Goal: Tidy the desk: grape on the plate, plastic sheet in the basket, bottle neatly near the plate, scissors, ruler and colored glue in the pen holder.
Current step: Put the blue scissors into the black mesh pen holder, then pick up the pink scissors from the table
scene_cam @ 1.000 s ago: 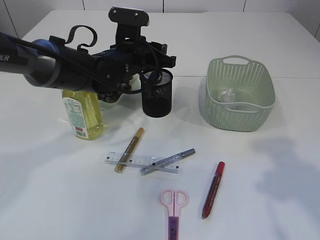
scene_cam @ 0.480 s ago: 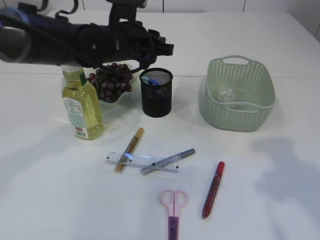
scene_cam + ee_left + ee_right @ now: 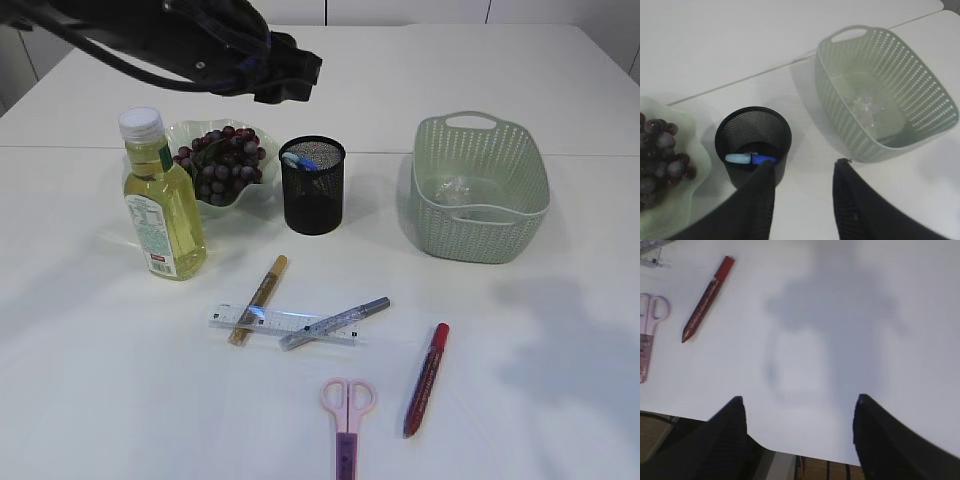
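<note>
Left arm [image 3: 170, 40]: dark, raised above the rear left of the table, running in from the upper left edge of the exterior view, which cuts off most of it. Left gripper [image 3: 802, 200]: fingers parted, empty, hovering above the table just in front of the pen holder and basket. Bottle [image 3: 160, 200]: upright, yellow liquid, white cap, front-left of the plate and just beside it. Plate [image 3: 255, 195]: pale green, wavy rim, carrying the grape bunch [image 3: 220, 163]. Pen holder [image 3: 313, 185]: black mesh, upright, just right of the plate; one blue-and-white item [image 3: 747, 159] lies inside, kind hard to make out. Gold glue pen [image 3: 259, 299]: lying in front of the pen holder, its lower end across the ruler. Ruler [image 3: 283, 325]: clear, flat on the table, centre front. Silver glue pen [image 3: 335, 323]: lying slantwise over the ruler's right end. Scissors [image 3: 347, 418]: pink handles, at the front edge, blades cut off by the frame. Red glue pen [image 3: 426, 379]: right of the scissors, apart from them. Basket [image 3: 480, 190]: pale green, perforated, rear right; crumpled clear plastic sheet [image 3: 863, 107] on its floor. Right gripper [image 3: 800, 430]: fingers wide apart, empty, over bare table at the near right edge; it does not appear in the exterior view.
</note>
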